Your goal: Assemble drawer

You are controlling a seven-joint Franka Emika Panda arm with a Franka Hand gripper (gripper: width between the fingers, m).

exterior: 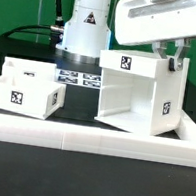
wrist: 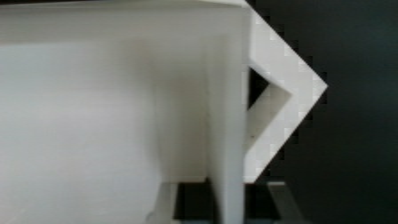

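The white drawer housing (exterior: pixel 137 91) stands upright at the exterior view's centre right, with tags on its top and side. My gripper (exterior: pixel 175 62) comes down from the upper right onto the top edge of the housing's right wall. In the wrist view the gripper (wrist: pixel 235 205) straddles this thin wall of the housing (wrist: pixel 107 100). A dark finger (wrist: pixel 281 205) lies close against each side, so the gripper looks shut on the wall. One small open-topped tray (exterior: pixel 26 91) with a tag sits on the table at the exterior view's left. A second tray sits just behind it.
The long low white rail (exterior: pixel 90 140) runs along the front of the table and turns up the exterior view's right side. The marker board (exterior: pixel 80 79) lies flat between the trays and the housing, in front of the robot base (exterior: pixel 84 23).
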